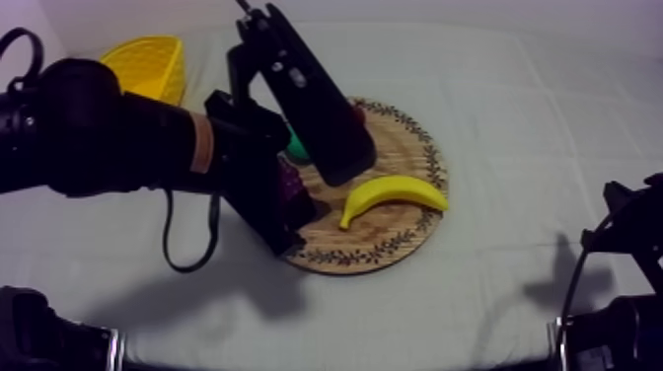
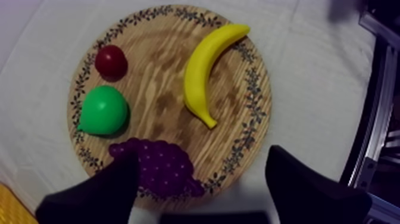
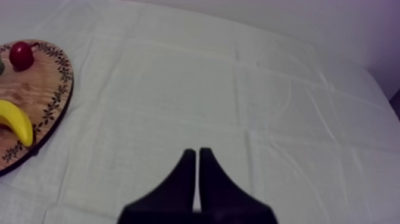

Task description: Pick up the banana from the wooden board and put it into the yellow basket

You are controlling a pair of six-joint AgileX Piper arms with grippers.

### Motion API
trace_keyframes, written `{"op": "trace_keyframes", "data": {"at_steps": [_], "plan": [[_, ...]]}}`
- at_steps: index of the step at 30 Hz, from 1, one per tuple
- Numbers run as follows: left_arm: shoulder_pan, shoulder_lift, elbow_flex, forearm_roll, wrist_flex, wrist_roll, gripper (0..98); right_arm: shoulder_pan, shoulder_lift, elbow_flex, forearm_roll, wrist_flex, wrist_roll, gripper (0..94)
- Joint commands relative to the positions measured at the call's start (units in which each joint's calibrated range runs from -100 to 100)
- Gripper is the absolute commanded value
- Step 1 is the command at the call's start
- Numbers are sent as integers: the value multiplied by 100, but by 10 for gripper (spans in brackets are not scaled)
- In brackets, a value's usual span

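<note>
The yellow banana point(image 1: 393, 194) lies on the right half of the round wooden board point(image 1: 395, 242). My left arm reaches in from the left, and its gripper point(image 1: 286, 222) hangs over the board's near left rim. In the left wrist view the banana point(image 2: 205, 65) lies untouched on the board point(image 2: 161, 101); my left gripper point(image 2: 202, 196) is open above the grapes point(image 2: 161, 167), its fingers point(image 2: 101, 190) wide apart and holding nothing. The yellow basket point(image 1: 148, 64) stands at the far left. My right gripper point(image 3: 197, 173) is shut on nothing over bare cloth, with the banana point(image 3: 15, 122) off to its side.
A green pear point(image 2: 104, 110) shares the board's left side with the grapes, and a small red fruit lies at the middle of the board's far edge. My right arm point(image 1: 626, 247) rests at the table's right edge. Bare cloth stretches to the right of the board.
</note>
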Motion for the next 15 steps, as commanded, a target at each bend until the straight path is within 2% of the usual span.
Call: {"op": "trace_keyframes", "data": {"at_steps": [1, 6, 15], "plan": [[-7, 210, -80, 17, 3, -39, 768, 0, -2, 2, 1, -6, 1, 3], [-45, 841, -477, 94, 111, -162, 763, 0, -2, 2, 1, -6, 1, 3], [-182, 2078, -1613, 260, 681, -462, 753, 0, -2, 2, 1, -6, 1, 3]]}}
